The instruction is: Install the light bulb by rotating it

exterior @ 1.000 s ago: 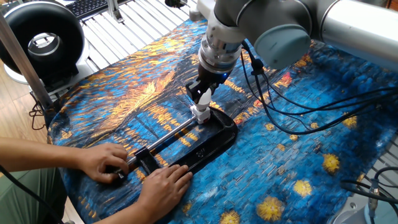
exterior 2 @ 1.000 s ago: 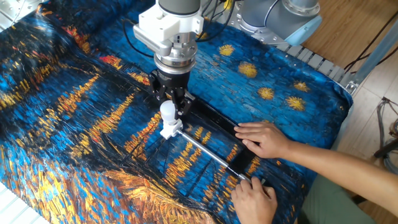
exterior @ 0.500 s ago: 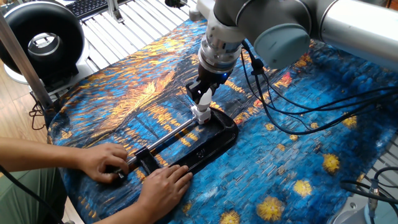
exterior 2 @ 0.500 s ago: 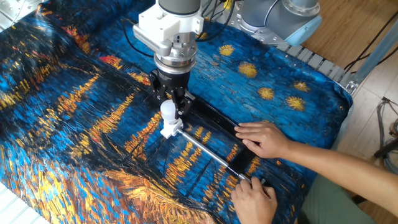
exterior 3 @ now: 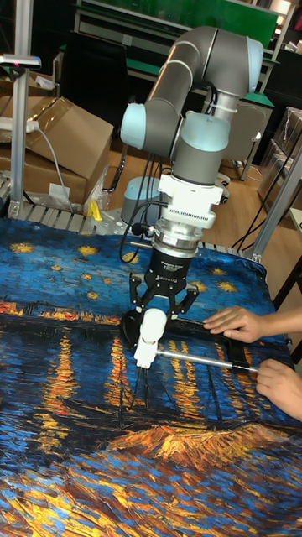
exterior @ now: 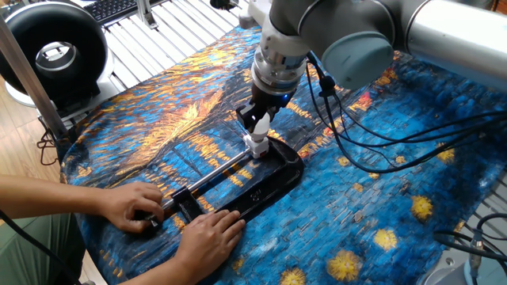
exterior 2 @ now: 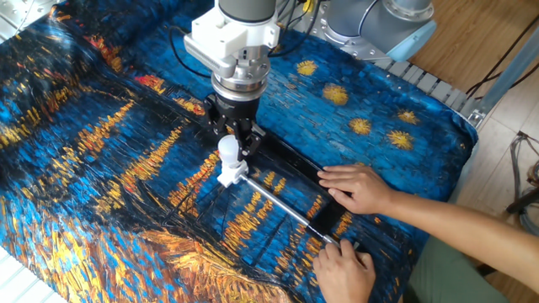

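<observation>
The light bulb (exterior 2: 227, 150) is small and white and stands upright on a white socket block (exterior 2: 228, 177) at the end of a metal rod (exterior 2: 282, 206). My gripper (exterior 2: 229, 139) comes straight down onto it, its black fingers closed on either side of the bulb's dome. In one fixed view the light bulb (exterior: 258, 134) shows as a white patch between the fingers of the gripper (exterior: 258, 125). In the tall view the light bulb (exterior 3: 153, 323) stands in the socket block (exterior 3: 144, 354) with the gripper at its top.
A black base plate (exterior: 265, 186) carries the rod and socket. A person's two hands (exterior: 139, 207) (exterior: 207, 233) hold the rod's clamp end. Black cables (exterior: 356, 150) trail from the arm over the patterned cloth (exterior: 158, 127). A black round device (exterior: 51, 51) stands off the table's corner.
The wrist has hardly moved, with the fingers still on the bulb. The bulb, socket, rod and hands stay where they were.
</observation>
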You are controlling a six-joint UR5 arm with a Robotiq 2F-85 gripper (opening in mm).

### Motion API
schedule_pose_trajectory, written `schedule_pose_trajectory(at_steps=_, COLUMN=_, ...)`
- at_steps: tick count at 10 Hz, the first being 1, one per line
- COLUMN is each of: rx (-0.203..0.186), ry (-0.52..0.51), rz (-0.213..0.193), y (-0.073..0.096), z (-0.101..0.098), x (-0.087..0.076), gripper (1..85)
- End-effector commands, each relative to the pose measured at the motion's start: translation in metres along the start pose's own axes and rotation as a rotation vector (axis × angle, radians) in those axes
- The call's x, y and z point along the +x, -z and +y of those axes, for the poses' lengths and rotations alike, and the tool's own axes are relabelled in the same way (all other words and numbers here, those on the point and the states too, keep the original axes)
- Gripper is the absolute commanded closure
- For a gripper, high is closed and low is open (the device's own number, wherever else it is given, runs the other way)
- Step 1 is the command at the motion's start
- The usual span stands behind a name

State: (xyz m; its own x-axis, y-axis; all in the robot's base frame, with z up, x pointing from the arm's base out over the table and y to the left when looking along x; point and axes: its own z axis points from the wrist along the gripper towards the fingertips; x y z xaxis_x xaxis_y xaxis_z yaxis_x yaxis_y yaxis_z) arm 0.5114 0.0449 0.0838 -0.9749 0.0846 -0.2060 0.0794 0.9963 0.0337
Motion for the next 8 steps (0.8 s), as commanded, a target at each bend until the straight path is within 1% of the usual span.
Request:
schedule_pose_trajectory(at_steps=1, rx=-0.048, ry=-0.086, rz=-0.025, y=-0.002, z=0.005, x=-0.010, gripper=84.7)
schedule_pose_trajectory(at_steps=2, rx=-0.029, ry=-0.065, rz=-0.018, y=0.001, z=-0.002, x=-0.005, gripper=84.7)
schedule_pose_trajectory(at_steps=3, rx=-0.004, ry=-0.029, rz=-0.001, y=0.001, z=-0.012, x=0.002, gripper=84.0)
schedule_pose_trajectory(at_steps=4, rx=-0.035, ry=0.006, rz=0.006, y=0.000, z=-0.006, x=0.005, gripper=65.0)
schedule_pose_trajectory(at_steps=5, rx=-0.044, ry=0.072, rz=0.071, y=0.001, z=-0.006, x=0.023, gripper=49.0)
schedule_pose_trajectory(at_steps=6, rx=-0.052, ry=0.111, rz=0.113, y=0.003, z=-0.004, x=0.034, gripper=31.3)
schedule_pose_trajectory(at_steps=7, rx=-0.041, ry=0.130, rz=0.110, y=0.002, z=-0.005, x=0.031, gripper=25.0)
schedule_pose_trajectory(at_steps=8, rx=-0.030, ry=0.193, rz=0.120, y=0.001, z=-0.008, x=0.034, gripper=14.3)
